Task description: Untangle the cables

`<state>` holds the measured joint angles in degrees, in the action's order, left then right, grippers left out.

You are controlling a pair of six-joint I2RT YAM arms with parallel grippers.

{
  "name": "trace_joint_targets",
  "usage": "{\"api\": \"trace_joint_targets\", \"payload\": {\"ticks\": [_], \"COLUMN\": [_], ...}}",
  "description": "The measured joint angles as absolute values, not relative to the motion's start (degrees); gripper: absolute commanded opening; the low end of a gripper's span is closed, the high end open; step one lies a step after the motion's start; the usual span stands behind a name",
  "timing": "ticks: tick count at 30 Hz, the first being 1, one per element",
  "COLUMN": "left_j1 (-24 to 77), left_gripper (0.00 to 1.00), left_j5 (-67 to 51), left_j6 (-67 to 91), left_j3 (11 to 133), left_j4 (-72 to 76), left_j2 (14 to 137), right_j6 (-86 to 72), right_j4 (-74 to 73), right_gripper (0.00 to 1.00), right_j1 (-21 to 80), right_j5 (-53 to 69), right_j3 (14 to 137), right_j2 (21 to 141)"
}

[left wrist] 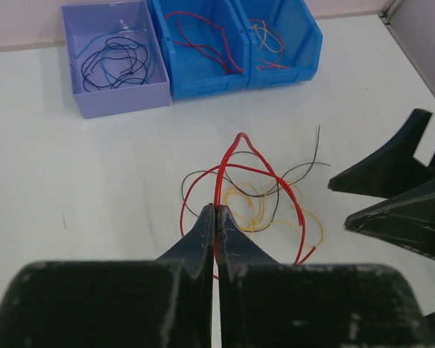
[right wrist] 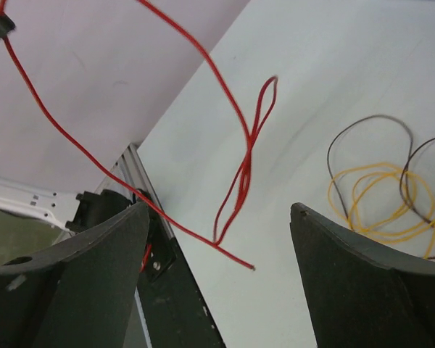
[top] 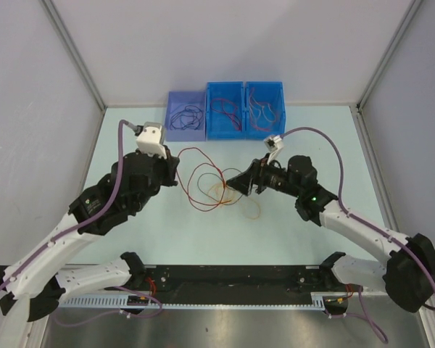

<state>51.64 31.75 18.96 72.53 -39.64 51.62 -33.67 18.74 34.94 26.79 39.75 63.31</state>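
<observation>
Cables (left wrist: 255,190): we start at our left gripper (left wrist: 216,217), pressed together on a red strand (left wrist: 235,141) that loops up from the tangle. Our right gripper (right wrist: 219,210) stands spread just beside it, gripping nothing. The heap lies mid-worktop (left wrist: 94,188); more strands fill three bins (left wrist: 203,85) along the far edge.

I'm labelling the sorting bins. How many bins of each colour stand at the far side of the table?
Purple bin: 1
Blue bins: 2
Total: 3
</observation>
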Motion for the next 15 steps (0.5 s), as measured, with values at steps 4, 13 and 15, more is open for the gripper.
{"api": "trace_joint_targets", "payload": {"ticks": [4,13,15], "left_j1": [51.64,51.64,51.64], "left_gripper": [0.0,0.0,0.0], "left_j5": [29.28,25.28,24.62], "left_j6": [18.94,18.9,18.87], "left_j3": [71.13,70.06,70.06], "left_j4": [-38.5,-37.1,-36.69], "left_j2": [51.55,49.95,49.21], "right_j6": [-33.34,-33.32,-33.41], "right_j4": [18.72,19.49,19.59], "right_gripper": [0.81,0.72,0.69], "right_j1": [39.38,42.59,42.59], "right_j5": [25.39,20.45,18.57], "right_j3": [40.03,43.16,44.36], "right_j2": [67.72,77.56,79.09]}}
